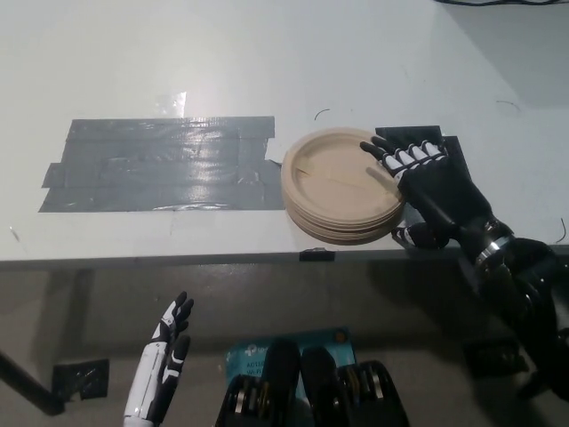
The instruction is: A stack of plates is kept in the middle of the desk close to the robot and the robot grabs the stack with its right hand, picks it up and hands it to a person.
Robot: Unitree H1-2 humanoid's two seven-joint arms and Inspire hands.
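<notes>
The stack of plates [345, 185] sits flat on the white desk [222, 62], near its front edge and about in the middle, with its left rim just overlapping the right end of a broad patch of grey tape [160, 165]. The plates are tan, nested evenly, and the top one is empty.

The black right hand [425, 182] is at the stack's right side. Its fingers [384, 156] are spread and lie over the right rim of the top plate, while the thumb reaches low along the front right edge of the stack, near the desk surface. So the hand brackets the stack from the side, wide apart, and does not look closed on it yet; whether the thumb is already touching the bottom plate I cannot tell. Behind the hand a smaller dark tape patch [418, 135] shows on the desk.

The white left hand [164, 360] hangs below the desk edge at the lower left, fingers apart, holding nothing.

As for progress, the reach looks done and the grasp is only beginning. Still to come, by my reading: closing the fingers above and the thumb below the stack, lifting it clear of the desk, and carrying it to a person. No person is visible in the head view.
</notes>
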